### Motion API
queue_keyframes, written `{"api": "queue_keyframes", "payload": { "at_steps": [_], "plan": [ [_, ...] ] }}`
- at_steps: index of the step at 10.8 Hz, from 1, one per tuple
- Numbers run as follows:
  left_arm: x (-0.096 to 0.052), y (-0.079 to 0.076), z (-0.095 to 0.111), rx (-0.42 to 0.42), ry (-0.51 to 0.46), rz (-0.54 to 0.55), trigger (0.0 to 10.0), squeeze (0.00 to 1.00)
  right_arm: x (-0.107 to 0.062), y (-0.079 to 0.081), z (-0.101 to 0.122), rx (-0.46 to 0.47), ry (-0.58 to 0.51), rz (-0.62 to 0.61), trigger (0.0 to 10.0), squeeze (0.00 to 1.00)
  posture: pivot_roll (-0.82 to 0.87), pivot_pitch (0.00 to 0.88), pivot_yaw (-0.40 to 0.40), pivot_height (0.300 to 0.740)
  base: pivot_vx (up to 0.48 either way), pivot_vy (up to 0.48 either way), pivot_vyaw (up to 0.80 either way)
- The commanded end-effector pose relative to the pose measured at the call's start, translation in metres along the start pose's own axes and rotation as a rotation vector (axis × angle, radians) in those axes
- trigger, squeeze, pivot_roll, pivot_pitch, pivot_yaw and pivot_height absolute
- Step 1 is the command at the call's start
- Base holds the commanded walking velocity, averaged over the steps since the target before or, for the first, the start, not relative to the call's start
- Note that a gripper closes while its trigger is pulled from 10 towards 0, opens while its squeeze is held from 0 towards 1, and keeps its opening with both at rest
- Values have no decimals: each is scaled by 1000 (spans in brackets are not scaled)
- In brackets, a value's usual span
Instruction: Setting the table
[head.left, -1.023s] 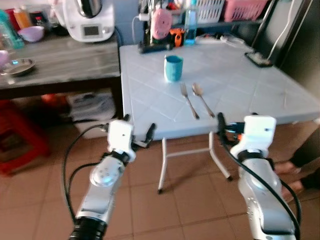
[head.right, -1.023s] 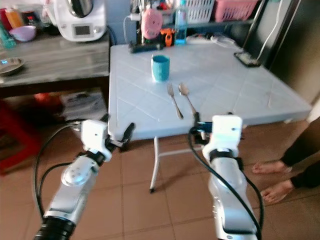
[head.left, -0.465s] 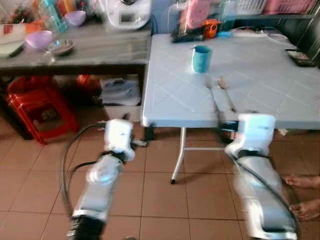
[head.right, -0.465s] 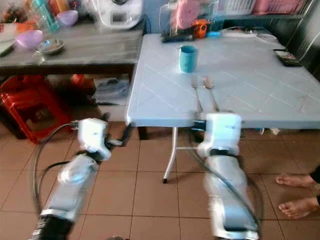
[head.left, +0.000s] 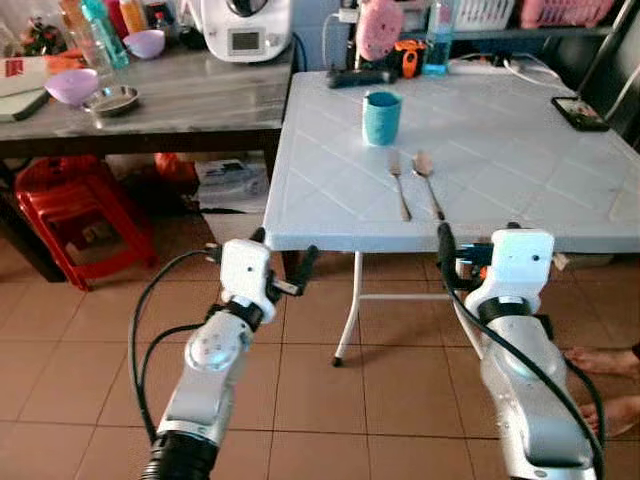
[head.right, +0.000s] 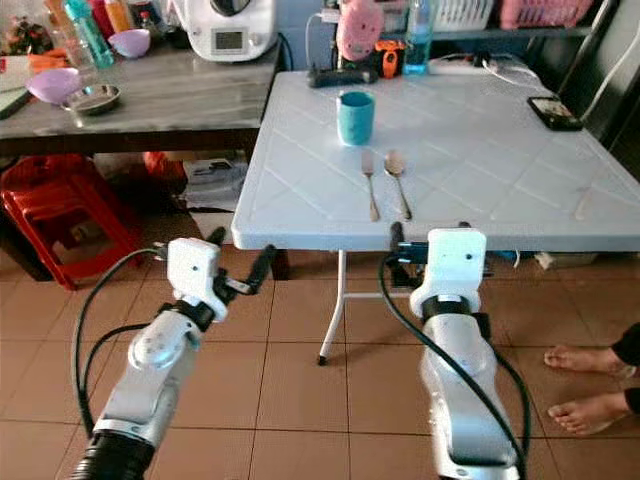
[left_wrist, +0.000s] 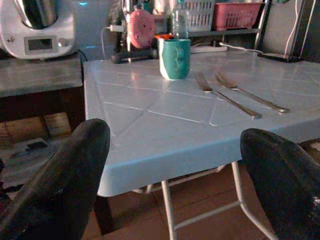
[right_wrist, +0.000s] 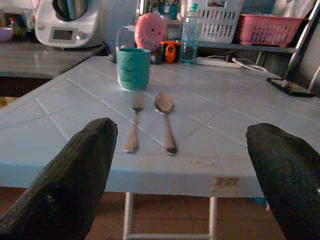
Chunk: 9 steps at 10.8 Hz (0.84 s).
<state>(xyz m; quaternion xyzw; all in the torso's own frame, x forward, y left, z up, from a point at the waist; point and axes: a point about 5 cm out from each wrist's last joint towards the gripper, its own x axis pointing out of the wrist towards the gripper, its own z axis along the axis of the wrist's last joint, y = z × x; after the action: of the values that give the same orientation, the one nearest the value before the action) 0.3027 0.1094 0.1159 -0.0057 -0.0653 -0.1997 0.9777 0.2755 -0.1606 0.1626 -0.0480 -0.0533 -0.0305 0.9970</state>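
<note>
Both grippers wait empty at the near edge of the tabletop (head.left: 520, 150).
The left gripper (head.left: 280, 262) and right gripper (head.left: 462, 252) are spread wide; a fork (head.left: 399, 184) and spoon (head.left: 428, 182) lie side by side just before the teal cup (head.left: 382, 104).

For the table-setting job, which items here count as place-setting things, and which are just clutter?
Belongs to the job: teal cup; fork; spoon; white folding table; left gripper and right gripper, both open.

Lying about: phone; water bottle; pink fan; red stool; purple bowl.
</note>
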Motion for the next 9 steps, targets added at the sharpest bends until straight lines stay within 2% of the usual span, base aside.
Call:
{"api": "queue_keyframes", "payload": {
  "at_steps": [1, 3, 4, 7, 9],
  "plan": [
    [0, 3, 3, 3, -4, -2, 10000, 0, 1, 3, 4, 5, -18, 17, 10000, 0, -9, 49, 44, 740, 0, 0, 0],
    [0, 2, 5, -29, -17, -34, 10000, 0, 2, 3, 4, 2, -19, 21, 10000, 0, -7, 47, 42, 740, 0, 0, 0],
    [0, 1, 5, -29, -23, -44, 10000, 0, 2, 4, 5, 1, -19, 23, 10000, 0, -7, 47, 42, 740, 262, 0, 0],
    [-2, -1, 5, -47, -22, -67, 10000, 0, 1, 4, 4, 1, -20, 21, 10000, 0, -9, 50, 46, 740, 333, 0, 0],
    [-2, -2, 5, -54, -21, -74, 10000, 0, 0, 4, 3, 2, -16, 17, 10000, 0, -11, 50, 46, 740, 480, 0, 0]
  ]
}}
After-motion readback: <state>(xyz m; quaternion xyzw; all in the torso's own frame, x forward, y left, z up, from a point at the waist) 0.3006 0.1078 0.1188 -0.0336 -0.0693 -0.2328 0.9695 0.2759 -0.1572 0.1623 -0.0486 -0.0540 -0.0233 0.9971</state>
